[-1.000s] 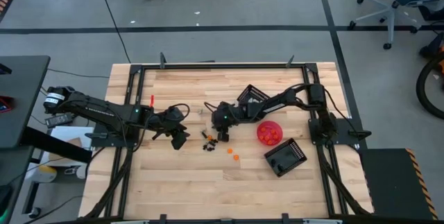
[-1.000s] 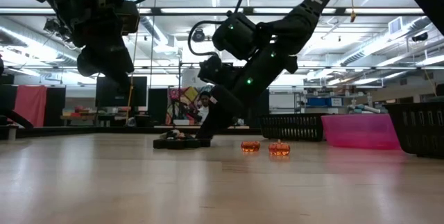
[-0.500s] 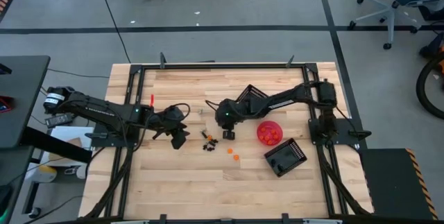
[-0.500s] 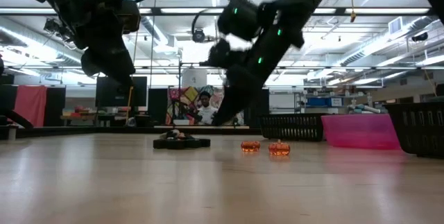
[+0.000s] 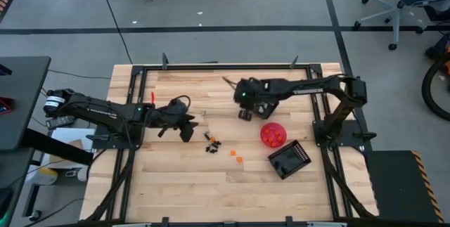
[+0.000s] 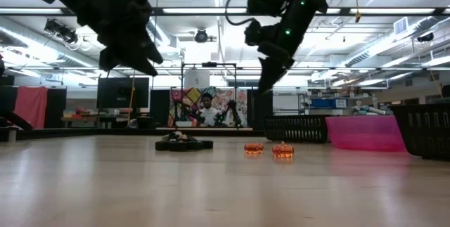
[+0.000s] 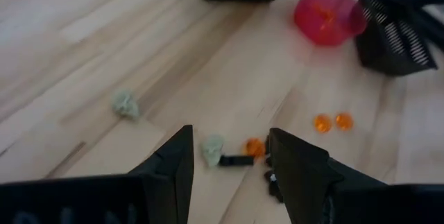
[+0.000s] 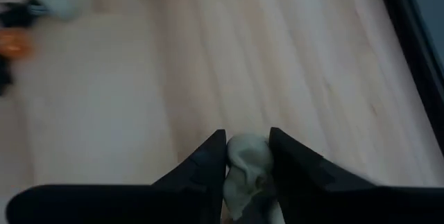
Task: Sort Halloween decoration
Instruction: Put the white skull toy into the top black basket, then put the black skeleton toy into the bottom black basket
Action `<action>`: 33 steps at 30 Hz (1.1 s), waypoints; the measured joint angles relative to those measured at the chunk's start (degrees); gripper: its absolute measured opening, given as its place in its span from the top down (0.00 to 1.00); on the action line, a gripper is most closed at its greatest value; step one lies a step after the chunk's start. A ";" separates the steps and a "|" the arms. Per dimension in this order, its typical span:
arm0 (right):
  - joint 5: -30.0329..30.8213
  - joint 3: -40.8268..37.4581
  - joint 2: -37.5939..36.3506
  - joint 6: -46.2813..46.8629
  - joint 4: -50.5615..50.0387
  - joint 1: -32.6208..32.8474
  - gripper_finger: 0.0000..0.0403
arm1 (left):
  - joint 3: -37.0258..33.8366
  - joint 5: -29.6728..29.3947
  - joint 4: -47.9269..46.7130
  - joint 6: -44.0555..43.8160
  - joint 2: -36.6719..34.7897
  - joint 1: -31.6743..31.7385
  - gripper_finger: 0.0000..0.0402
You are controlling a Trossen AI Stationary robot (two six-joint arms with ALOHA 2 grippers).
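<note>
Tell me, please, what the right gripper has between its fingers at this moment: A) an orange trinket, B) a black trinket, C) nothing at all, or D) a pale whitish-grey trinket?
D: in the right wrist view the right gripper is shut on a pale whitish-grey trinket, which sits pinched between the two dark fingers above the bare wooden table.

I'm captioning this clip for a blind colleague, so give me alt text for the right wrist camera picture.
The right gripper has its two dark fingers closed on a pale whitish-grey trinket, held above the light wooden tabletop. Farther off on the wood lie a small orange trinket and a black one, both blurred.
</note>
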 joint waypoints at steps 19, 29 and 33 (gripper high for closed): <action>-8.77 -2.38 0.25 12.01 -8.87 -12.59 0.63 | 0.00 0.00 2.17 -5.20 0.00 -0.43 0.60; -16.10 0.35 0.16 12.47 -9.56 -9.77 0.59 | 0.00 0.02 2.17 -7.38 0.00 -1.81 0.60; -10.65 2.33 0.16 12.36 -8.78 -5.12 0.60 | 0.00 0.02 2.32 -8.13 0.00 -1.71 0.60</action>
